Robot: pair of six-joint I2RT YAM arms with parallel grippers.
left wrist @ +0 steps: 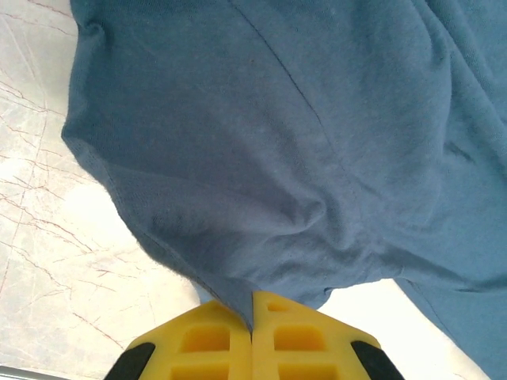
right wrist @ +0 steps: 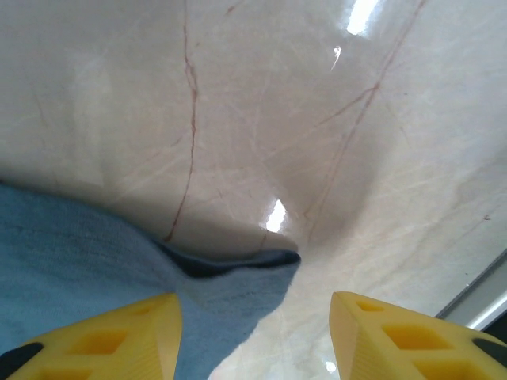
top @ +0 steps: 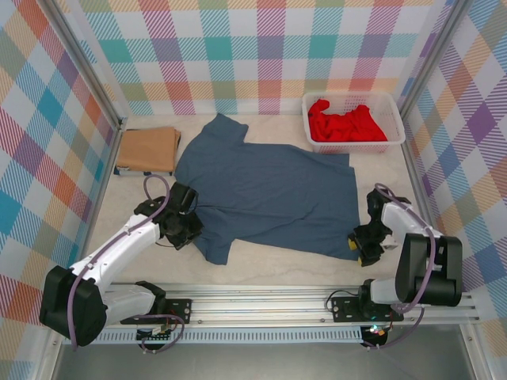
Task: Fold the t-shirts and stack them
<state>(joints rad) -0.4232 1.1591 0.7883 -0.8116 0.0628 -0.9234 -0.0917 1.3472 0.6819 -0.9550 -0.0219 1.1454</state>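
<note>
The slate blue short-sleeved cotton t-shirt [top: 269, 194] lies spread flat in the middle of the top view, on the pale marbled counter [top: 269, 265]. Its hem seems to run down the right side, and what look like the sleeves point to the upper left and lower left.

The left claw [top: 190, 226] sits at the shirt's left edge, just above the lower sleeve. From the left wrist, its yellow fingers [left wrist: 198, 340] are pressed together with a fold of the blue cloth [left wrist: 277, 142] pinched between them, so it has a hold.

The right claw [top: 356, 241] is at the lower right corner of the shirt. From the right wrist it [right wrist: 253, 305] stands wide apart, with the corner of the blue cloth [right wrist: 79, 253] lying between and just ahead of the fingers on bare counter [right wrist: 277, 119]. It grips nothing.

A tan-brown shirt [top: 148, 149], already folded into a neat rectangle, rests in the upper left. A bright red shirt [top: 344, 123] is bunched up in the white slotted plastic basket [top: 356, 146] at the upper right.

I'd say the blue shirt's fold is only beginning, with one end taken and the other not yet. The right claw would need to drop onto that corner and close on it. Then both arms would need to lift together and carry their edge across evenly, or the cloth will drag and crease.
</note>
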